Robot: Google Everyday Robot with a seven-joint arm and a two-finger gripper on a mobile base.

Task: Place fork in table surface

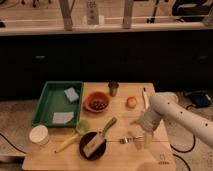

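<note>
Biggest thing here is the light wooden surface (50,159), plank seams showing, with pretty much everything sitting on it. Next up is the white robot arm (172,111), which comes in from the right side and bends down over the front right part of the surface.

A green tray (39,105) sits on the left side with two blue-grey pads (71,94) lying in it, one at the back and one nearer the front. In front of the tray's near left corner is a white round tub (39,134).

Around the middle there's a dark bowl (82,145) near the front edge with something pale lying in it, and an orange bowl (88,104) further back with dark stuff inside. A yellow-handled utensil (70,141) with a green head lies at an angle just left of the dark bowl, and a green-handled utensil (108,125) lies at an angle by the bowl's back right side.

At the back are a small metal cup (113,88), an orange fruit (131,102) to its right, and a thin white stick (145,96) right of that.

The gripper (141,141) points down at the surface, front right. The fork (126,140) lies flat on the surface right beside it, between the gripper and the dark bowl. Can't tell if the gripper is clamped on the fork or loose.
</note>
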